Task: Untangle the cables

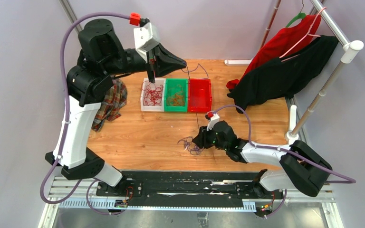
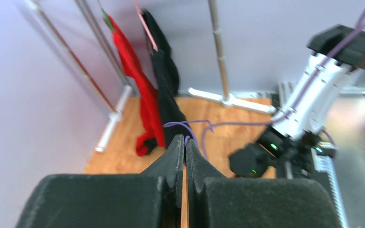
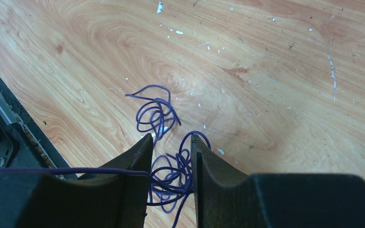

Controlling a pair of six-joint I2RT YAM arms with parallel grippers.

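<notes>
Purple cables point(image 3: 157, 114) inside right claw point(image 3: 171, 140)

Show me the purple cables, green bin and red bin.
purple cables point(image 3: 173, 173), right wrist view, lower loops
green bin point(image 1: 176, 110), top view, near rim
red bin point(image 1: 200, 110), top view, near rim

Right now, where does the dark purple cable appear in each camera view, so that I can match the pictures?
Top external: the dark purple cable lies tangled on the wooden table, just left of the right pincer.
Left wrist: only one strand shows, looping at the tips of the shut left pincer; the tangle is not seen.
Right wrist: lower centre, between the right pincer's parted fingers.
Shared landmark: the wooden table.
</notes>
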